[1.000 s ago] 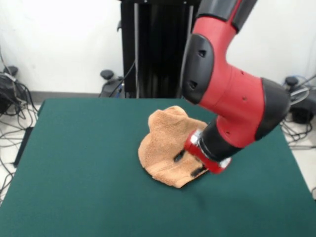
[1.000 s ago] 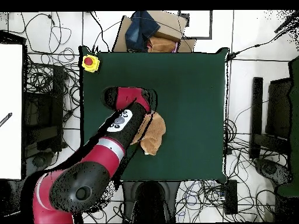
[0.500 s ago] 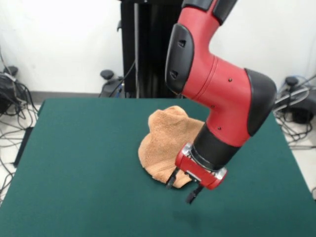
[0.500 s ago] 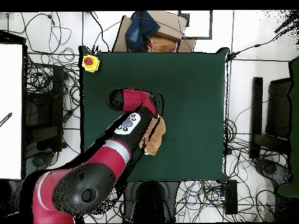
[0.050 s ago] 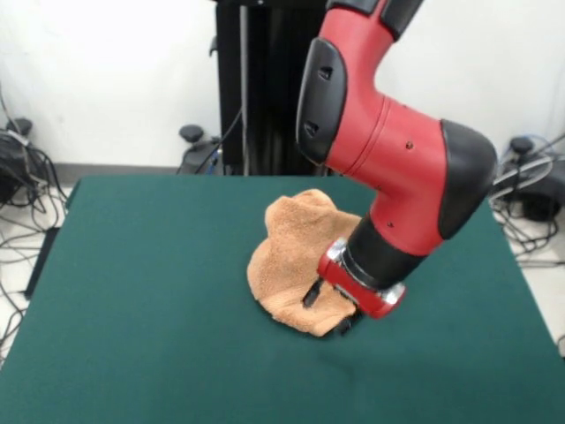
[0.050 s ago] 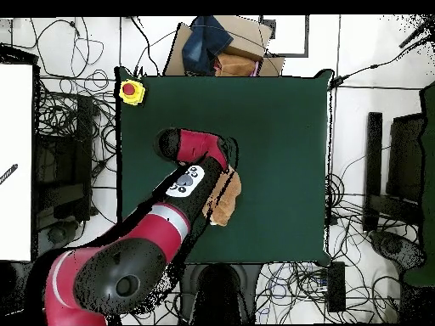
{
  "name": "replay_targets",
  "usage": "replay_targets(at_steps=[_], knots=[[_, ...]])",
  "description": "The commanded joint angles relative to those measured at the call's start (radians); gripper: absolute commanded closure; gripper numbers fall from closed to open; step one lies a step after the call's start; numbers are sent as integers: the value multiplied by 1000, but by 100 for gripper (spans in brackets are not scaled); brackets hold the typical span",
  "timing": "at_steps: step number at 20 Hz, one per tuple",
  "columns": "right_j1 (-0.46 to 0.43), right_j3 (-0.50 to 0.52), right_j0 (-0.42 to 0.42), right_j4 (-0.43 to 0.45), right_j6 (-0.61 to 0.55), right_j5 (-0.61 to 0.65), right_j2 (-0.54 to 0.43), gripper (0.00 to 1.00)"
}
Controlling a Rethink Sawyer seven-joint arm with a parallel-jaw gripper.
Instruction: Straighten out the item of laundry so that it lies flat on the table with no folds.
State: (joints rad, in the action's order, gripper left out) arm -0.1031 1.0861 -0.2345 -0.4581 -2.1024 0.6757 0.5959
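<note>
Towel sits bunched near the middle of the green counter, not flat: a humped fold stands up at its end toward the black pedestal, flatter lobe at the opposite end. Claw is down on that flatter lobe, at the towel's front-right edge in the front view. Fingers are spread apart, one on the cloth, the other at the hem; they straddle the edge, nothing pinched that I can see. Long axis runs roughly from the pedestal side to the front edge, slightly diagonal. Overhead, arm covers part of the towel; a large part shows beside it. Yellow box with red button sits on a counter corner, well apart from the towel.
</note>
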Motion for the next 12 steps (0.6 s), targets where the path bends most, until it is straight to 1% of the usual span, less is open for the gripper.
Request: replay_targets(at_steps=[1, 5, 9, 12], knots=[[-71, 11, -1, -39, -281, 148, -114, 0], [-96, -11, -15, -45, -323, 143, -90, 0], [-166, -79, -41, -75, -420, 130, -49, 0], [-174, -87, -60, -111, -481, 114, -37, 0]])
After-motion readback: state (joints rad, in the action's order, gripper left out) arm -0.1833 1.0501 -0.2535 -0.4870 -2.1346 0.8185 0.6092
